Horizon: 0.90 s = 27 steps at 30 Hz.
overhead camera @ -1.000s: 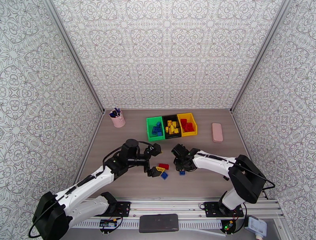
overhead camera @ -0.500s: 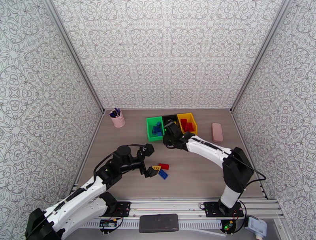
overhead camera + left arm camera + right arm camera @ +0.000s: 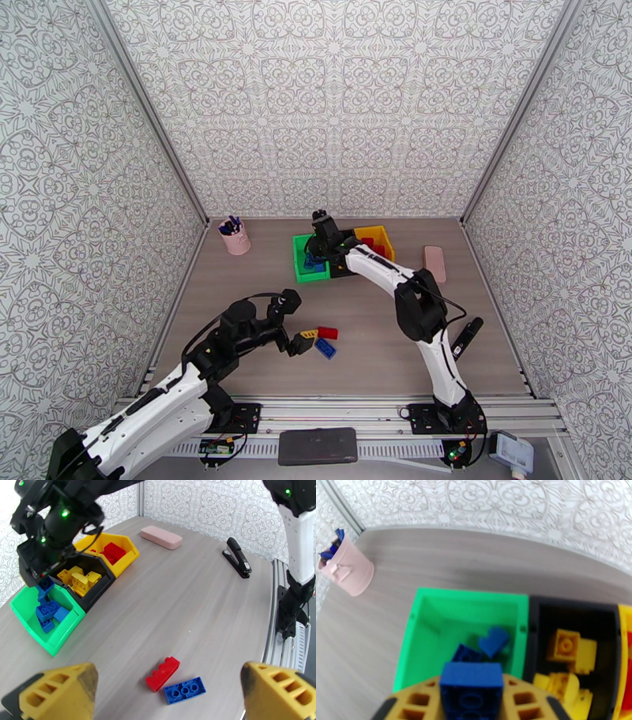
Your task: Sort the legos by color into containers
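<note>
My right gripper (image 3: 318,241) is shut on a blue lego (image 3: 472,685) and hangs over the green container (image 3: 434,638), which holds several blue legos (image 3: 48,610). To its right, the black container (image 3: 568,614) holds yellow legos and the yellow container (image 3: 126,549) holds red ones. A red lego (image 3: 162,673) and a blue lego (image 3: 184,690) lie together on the table. My left gripper (image 3: 297,321) stands open just left of them, its yellow fingertips (image 3: 59,689) wide apart with nothing between them.
A pink cup of pens (image 3: 235,237) stands at the back left. A flat pink slab (image 3: 434,264) lies right of the containers. A black stapler (image 3: 466,335) lies near the right arm's forearm.
My right arm swung from beside the loose legos to above the green container, carrying the blue lego. My left arm drew back a little toward the near left, still open.
</note>
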Tool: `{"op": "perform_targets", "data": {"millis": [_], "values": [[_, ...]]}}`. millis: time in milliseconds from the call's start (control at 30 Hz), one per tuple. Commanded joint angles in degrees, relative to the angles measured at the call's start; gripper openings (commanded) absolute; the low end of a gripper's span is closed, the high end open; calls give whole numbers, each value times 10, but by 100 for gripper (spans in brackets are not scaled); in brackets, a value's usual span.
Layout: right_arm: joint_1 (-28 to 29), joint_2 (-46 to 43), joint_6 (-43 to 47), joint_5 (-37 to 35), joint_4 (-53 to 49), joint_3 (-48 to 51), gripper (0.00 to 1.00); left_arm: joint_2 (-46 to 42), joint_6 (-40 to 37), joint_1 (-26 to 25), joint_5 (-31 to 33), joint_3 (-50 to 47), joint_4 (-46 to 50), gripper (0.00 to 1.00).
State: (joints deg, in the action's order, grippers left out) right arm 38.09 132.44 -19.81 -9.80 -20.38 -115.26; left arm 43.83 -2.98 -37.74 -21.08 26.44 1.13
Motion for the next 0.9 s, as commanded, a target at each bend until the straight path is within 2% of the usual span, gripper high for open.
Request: {"op": "perform_targets", "data": {"millis": [0,133,367,467,633,733,867], "values": [[-2,52,15,12,-30,-72,33,2,6,-4,12,-8,-19,100],[-2,70,19,23,-69,-129,38,6,13,-5,19,-7,-19,100],[-2,-6,26,49,-45,-70,59,20,24,-16,38,-5,-23,100],[-3,-58,29,51,-19,-11,67,29,26,-39,64,-3,-21,100],[-9,-164,37,57,38,131,79,59,62,-100,178,13,12,100],[-20,-226,37,57,60,215,82,82,89,-136,235,17,34,100],[-41,-295,32,47,75,312,85,120,107,-180,277,25,52,100]]}}
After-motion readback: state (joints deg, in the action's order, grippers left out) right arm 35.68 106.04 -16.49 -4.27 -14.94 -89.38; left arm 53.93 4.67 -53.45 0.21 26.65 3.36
